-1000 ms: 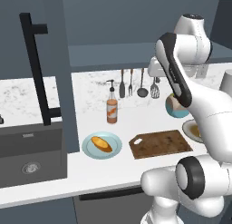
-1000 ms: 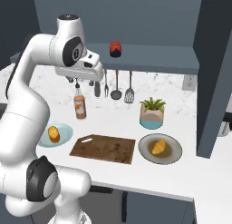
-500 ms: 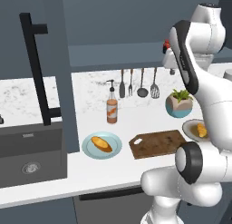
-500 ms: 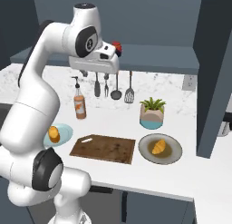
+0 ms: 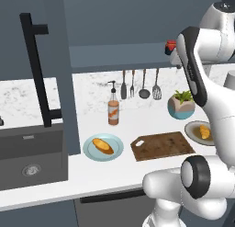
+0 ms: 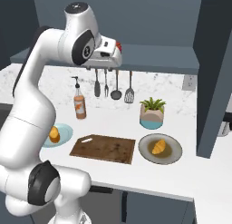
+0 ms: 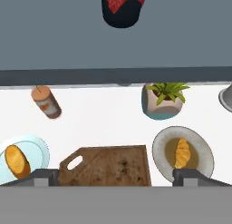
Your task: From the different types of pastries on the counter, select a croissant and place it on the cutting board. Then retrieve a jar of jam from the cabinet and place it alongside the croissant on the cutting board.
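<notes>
End effector is up at the cabinet ledge, right beside the jar of jam; fingers are spread wide, so I can tell it's open. Jar sits on the ledge, above the cutting board. Board lies bare on the bench. Croissant is on its grey plate just right of the board; another pastry on a blue plate left of it. Pump bottle and potted plant stand behind the board.

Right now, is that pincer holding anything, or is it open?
Pincer: up by the jar of jam on the shelf; holding nothing visible, and open.
</notes>
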Robot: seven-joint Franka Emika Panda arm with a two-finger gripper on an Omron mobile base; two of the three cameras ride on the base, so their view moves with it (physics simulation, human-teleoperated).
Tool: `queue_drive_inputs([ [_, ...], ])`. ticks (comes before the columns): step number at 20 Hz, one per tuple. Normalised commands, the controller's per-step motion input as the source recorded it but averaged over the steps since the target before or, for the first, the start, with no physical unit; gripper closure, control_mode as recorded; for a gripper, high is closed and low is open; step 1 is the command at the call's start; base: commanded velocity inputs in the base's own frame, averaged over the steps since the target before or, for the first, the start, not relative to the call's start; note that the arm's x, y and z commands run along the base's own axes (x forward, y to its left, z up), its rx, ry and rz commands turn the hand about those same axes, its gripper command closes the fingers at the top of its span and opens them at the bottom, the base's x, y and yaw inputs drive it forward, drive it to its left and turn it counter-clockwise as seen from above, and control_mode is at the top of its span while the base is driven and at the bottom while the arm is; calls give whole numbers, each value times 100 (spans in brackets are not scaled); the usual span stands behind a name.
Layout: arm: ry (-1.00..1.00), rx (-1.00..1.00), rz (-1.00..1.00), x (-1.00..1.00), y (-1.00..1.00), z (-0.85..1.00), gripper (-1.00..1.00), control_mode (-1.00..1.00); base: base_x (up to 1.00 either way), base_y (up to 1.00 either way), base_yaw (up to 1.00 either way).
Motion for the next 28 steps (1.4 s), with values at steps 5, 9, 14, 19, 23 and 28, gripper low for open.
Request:
queue_drive_inputs([
  [5,-11,0,-2,0,0,30,-100,-100,0,0,0],
  [9,-2,0,-2,6,-1,40,-100,-100,0,0,0],
  [14,0,0,-3,33,0,42,-100,-100,0,0,0],
  [19,0,0,-3,36,0,16,-100,-100,0,0,0],
  [23,0,0,-3,42,0,0,-100,-100,0,0,0],
  [28,-1,-1,0,54,0,0,-100,-100,0,0,0],
])
